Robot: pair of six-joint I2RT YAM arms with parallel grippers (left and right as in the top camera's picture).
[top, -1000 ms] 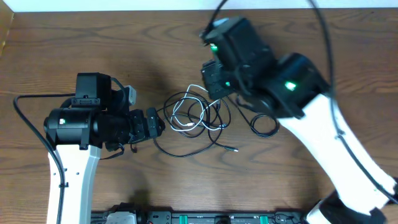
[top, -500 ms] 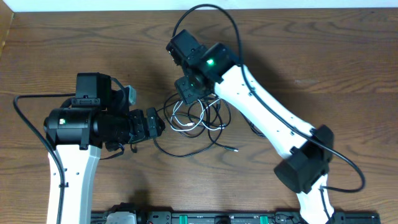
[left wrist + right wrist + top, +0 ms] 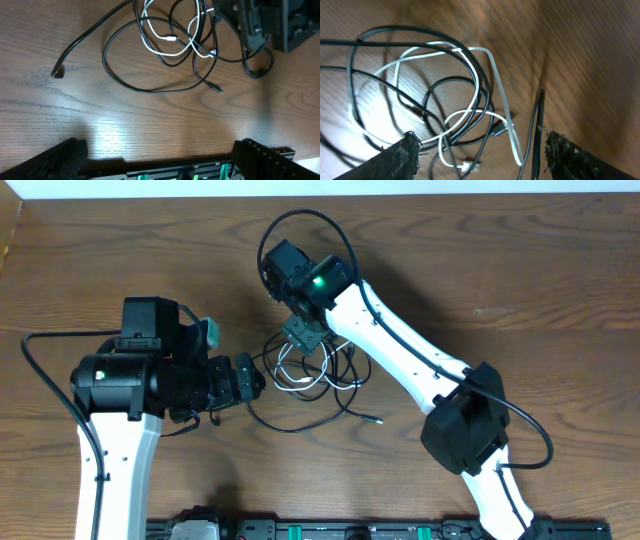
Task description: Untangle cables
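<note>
The cables (image 3: 318, 370) lie in one tangle mid-table: several thin black loops wound around a short white cord (image 3: 295, 385), with a black plug end (image 3: 378, 420) trailing right. My right gripper (image 3: 305, 333) hovers over the tangle's upper left, open. In the right wrist view its fingers (image 3: 402, 157) straddle the white cord (image 3: 492, 65) and black loops (image 3: 395, 29) without closing on them. My left gripper (image 3: 250, 377) is open just left of the tangle. In the left wrist view the tangle (image 3: 170, 45) lies ahead, well beyond the fingertips (image 3: 55, 162).
A black rack with green parts (image 3: 330, 530) runs along the table's front edge. One loose black cable end (image 3: 59, 72) reaches out to the left of the tangle. The right arm (image 3: 400, 370) crosses above the table to the right of the cables.
The right arm has swung left and come down over the tangle's upper left, and its jaws have spread apart. The left arm has not moved.
</note>
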